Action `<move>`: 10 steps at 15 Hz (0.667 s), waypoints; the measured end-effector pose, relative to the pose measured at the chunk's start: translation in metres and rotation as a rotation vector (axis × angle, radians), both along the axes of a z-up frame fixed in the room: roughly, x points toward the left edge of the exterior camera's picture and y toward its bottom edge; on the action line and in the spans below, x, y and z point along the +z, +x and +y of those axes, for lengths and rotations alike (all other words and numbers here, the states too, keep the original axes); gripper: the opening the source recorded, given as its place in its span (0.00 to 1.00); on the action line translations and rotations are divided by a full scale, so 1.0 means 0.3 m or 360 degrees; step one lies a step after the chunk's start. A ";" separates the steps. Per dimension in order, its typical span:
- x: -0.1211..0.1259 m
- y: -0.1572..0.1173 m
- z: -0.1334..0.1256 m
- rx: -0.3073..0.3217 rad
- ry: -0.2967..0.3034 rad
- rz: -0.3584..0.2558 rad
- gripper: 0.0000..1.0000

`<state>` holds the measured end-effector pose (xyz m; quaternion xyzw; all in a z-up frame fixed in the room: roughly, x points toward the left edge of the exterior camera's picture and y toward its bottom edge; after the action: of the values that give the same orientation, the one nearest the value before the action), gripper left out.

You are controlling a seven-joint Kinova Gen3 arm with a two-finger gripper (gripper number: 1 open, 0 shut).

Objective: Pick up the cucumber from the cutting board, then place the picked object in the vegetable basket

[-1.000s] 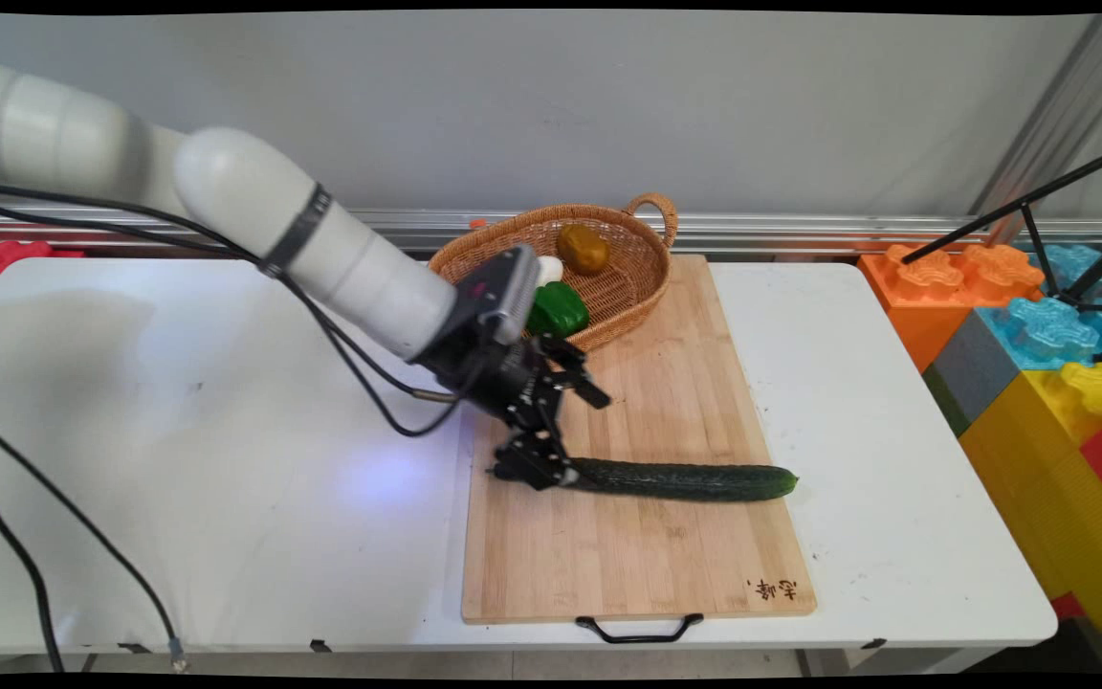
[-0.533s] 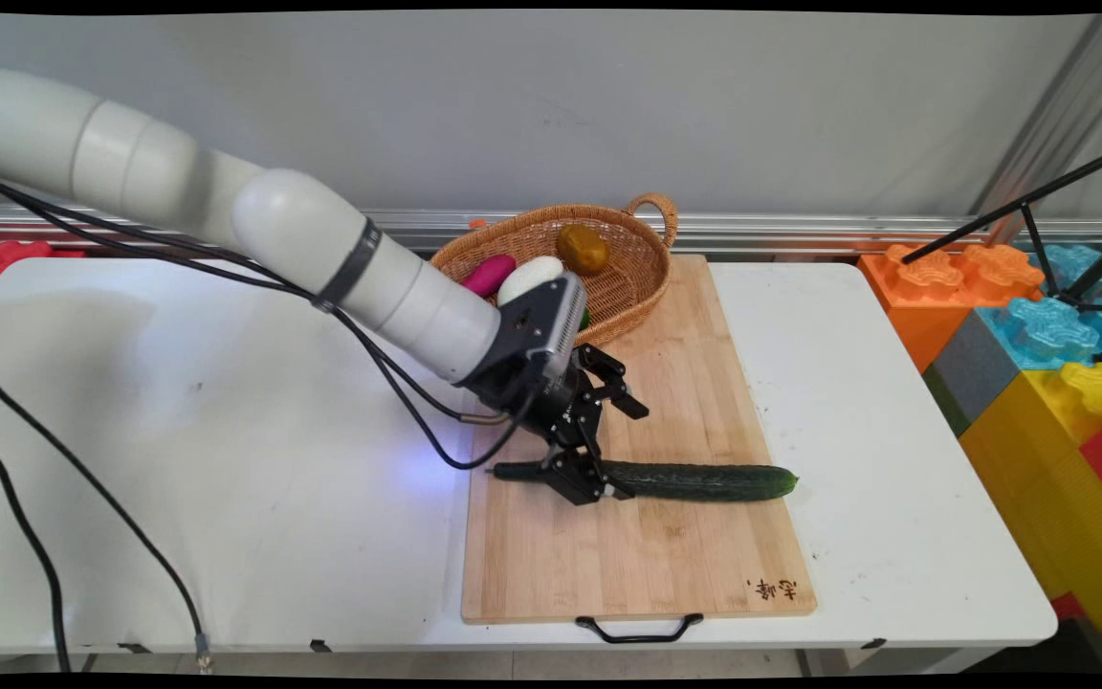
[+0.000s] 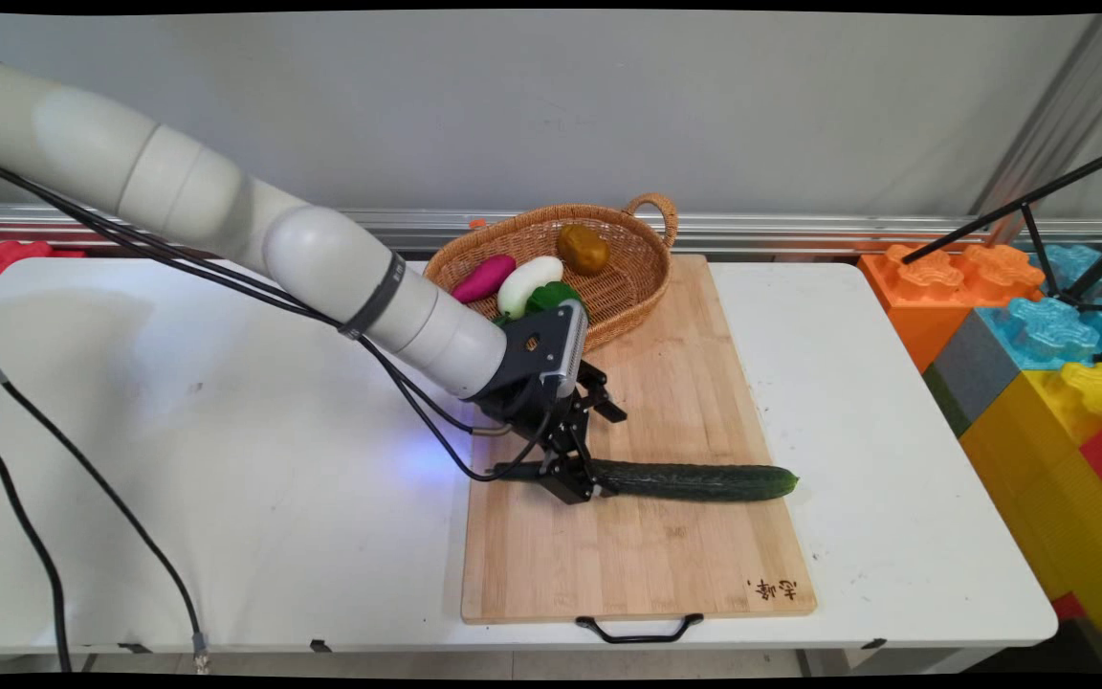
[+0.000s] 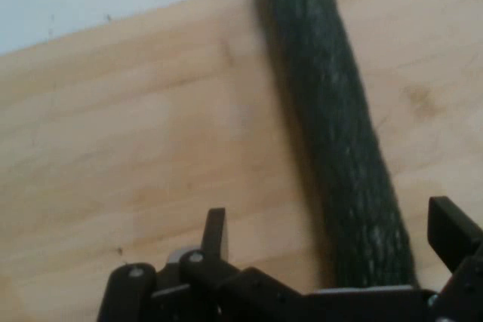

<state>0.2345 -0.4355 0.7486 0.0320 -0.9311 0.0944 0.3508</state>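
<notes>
In the main view, a wooden cutting board (image 3: pixel 647 536) is laid on the white table (image 3: pixel 178 459), and it serves as the landmark for everything else. A long dark green cucumber (image 3: pixel 694 481) is laid across the board's middle, crosswise to its length, with one tip near the board's right edge and the other end near its left edge. The black gripper (image 3: pixel 578 488) is lowered onto the cucumber at the board's left part, and its jaws are spread, one on each side of the cucumber's left portion, without being pressed on it. At the board's far left corner a wicker basket (image 3: pixel 642 277) is seen, partly resting on the board; in it a pink vegetable (image 3: pixel 483 277), a white vegetable (image 3: pixel 527 284), a green pepper (image 3: pixel 551 298) and a brown potato-like item (image 3: pixel 582 249) are held. Beyond the table's right end, coloured toy blocks (image 3: pixel 1039 335) are stacked. In the hand view, the cucumber (image 4: pixel 332 133) is seen running up the board (image 4: pixel 136 156) from between the two fingers (image 4: pixel 215 233), which are spread apart on either side of it, with gaps left beside it.
</notes>
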 end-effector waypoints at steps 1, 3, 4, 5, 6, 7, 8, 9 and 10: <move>-0.017 0.004 -0.006 0.0020 0.0008 -0.0020 1.00; -0.044 0.006 -0.017 0.0047 0.0027 -0.0048 1.00; -0.054 0.006 -0.020 0.0060 0.0039 -0.0055 0.00; -0.062 0.005 -0.023 0.0067 0.0052 -0.0055 0.00; -0.066 0.002 -0.025 0.0073 0.0068 -0.0052 0.00; -0.066 -0.001 -0.027 0.0078 0.0084 -0.0045 0.00; -0.064 -0.002 -0.029 0.0083 0.0099 -0.0037 0.00; -0.059 -0.002 -0.030 0.0086 0.0119 -0.0029 0.00; -0.052 -0.002 -0.032 0.0087 0.0136 -0.0021 0.00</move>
<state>0.2341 -0.4450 0.7330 0.0717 -0.9354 0.0644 0.3402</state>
